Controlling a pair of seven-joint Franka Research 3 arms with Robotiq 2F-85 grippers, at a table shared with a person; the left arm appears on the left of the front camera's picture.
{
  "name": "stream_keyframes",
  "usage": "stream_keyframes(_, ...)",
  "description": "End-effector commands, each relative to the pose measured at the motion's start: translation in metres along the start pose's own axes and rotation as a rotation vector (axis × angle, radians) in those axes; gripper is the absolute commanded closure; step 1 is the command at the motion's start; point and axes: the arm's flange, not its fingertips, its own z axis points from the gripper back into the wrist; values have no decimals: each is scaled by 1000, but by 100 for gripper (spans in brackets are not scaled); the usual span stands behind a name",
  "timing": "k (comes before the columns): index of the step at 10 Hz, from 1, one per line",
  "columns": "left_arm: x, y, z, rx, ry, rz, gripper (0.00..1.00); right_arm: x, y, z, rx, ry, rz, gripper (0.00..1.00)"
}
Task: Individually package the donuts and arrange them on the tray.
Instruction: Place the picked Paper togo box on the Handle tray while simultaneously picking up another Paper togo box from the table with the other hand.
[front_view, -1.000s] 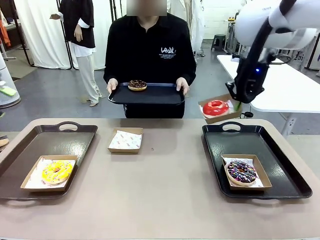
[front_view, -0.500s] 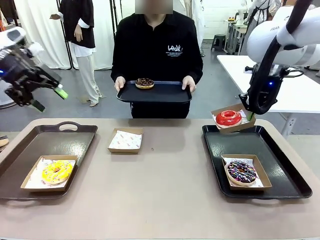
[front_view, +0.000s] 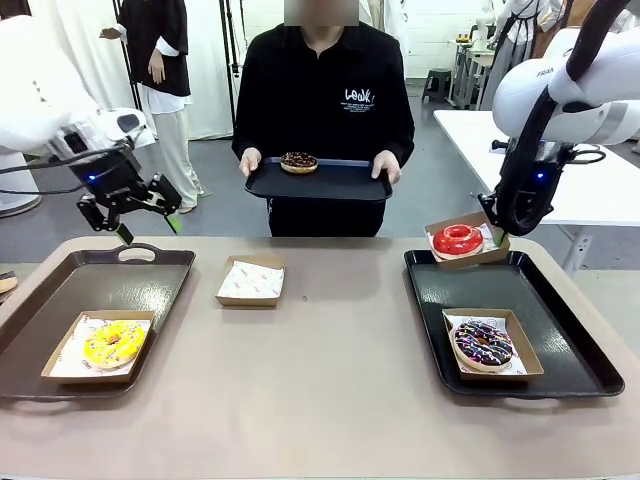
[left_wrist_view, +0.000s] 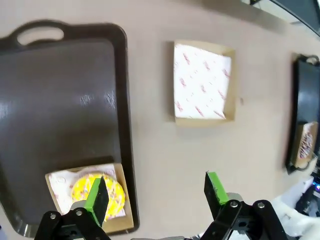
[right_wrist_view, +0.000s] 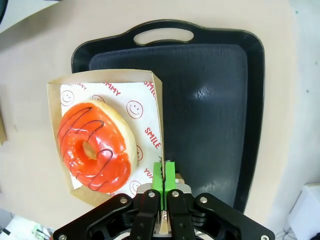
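Right arm reaches in from the right, wrist pointing down. Right end effector (front_view: 498, 234) is clamped on the side wall of a cardboard box (right_wrist_view: 158, 112) with the red donut (right_wrist_view: 115, 150) inside. The box is held well above the far-left corner of the right tray (front_view: 560, 330), overhanging the rim toward the counter (front_view: 320, 400). It isn't touching the tray.

Left arm is in from the left, with the left end effector (front_view: 148, 228) hovering above the far end of the left tray (front_view: 150, 280), fingers apart and holding nothing.

Yellow donut (front_view: 100, 350) is boxed at the near end of the left tray. Sprinkled chocolate donut (front_view: 470, 350) is boxed on the right tray. Dark chocolate donut (front_view: 298, 161) is on the black tray (front_view: 340, 182) the person holds in both hands. An empty box (front_view: 250, 281) sits on the counter between the trays.

Versus half a second ago: the red donut's box is slightly lower and less tilted. The left end effector has swung in from the far left, lower and closer to the tray handle. The person's tray has shifted slightly right.
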Motion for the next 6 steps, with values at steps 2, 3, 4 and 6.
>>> stream_keyframes(2,5,1,-13,-8,-36,-30,0,-3,0,5,0,2,4,99)
stream_keyframes(3,5,-2,-10,21,-9,-10,0,-3,0,5,0,2,4,99)
stream_keyframes(4,5,-2,-10,21,-9,-10,0,-3,0,5,0,2,4,99)
stream_keyframes(6,5,-2,-10,21,-9,-10,0,-3,0,5,0,2,4,99)
